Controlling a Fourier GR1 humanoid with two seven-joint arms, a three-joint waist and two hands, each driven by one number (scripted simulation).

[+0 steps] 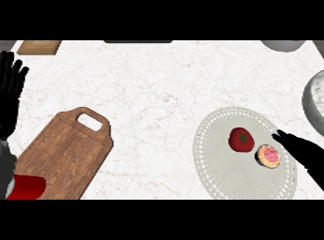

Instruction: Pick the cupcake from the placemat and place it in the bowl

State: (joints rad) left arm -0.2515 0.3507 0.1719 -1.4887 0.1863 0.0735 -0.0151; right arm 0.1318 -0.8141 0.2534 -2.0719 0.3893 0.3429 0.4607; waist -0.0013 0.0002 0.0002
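Observation:
A small cupcake with pink-orange frosting lies on the pale round placemat at the lower right. A red tomato sits just left of it on the same mat. My right hand comes in from the lower right, fingers straight, its fingertips close beside the cupcake's right side. The marbled bowl stands at the right edge, beyond the mat. My left hand rests open at the left edge, fingers up.
A wooden cutting board with a handle hole lies at the lower left, a red object at its near corner. A small wooden block and a grey vessel sit along the far edge.

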